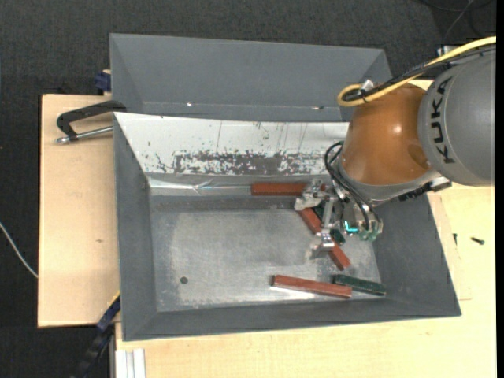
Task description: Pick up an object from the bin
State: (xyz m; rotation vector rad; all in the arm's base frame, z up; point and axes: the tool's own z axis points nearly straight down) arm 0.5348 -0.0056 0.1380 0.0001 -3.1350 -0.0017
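Note:
My gripper [316,225] is down in the right half of the bin, under the orange wrist cover. Its two metal fingers stand apart, one at the back and one nearer the front, so it is open. A short red-brown stick [339,258] lies slanted on the floor between them, its front end poking out towards the right wall. Another red-brown stick [277,188] lies flat along the back wall, just left of the gripper. In front of the gripper lie a long red-brown stick [311,287] and a dark green stick [359,285], end to end.
The bin's left half is bare grey metal floor with one small dark spot. The arm and its orange cover hang over the right rim and hide part of the right wall.

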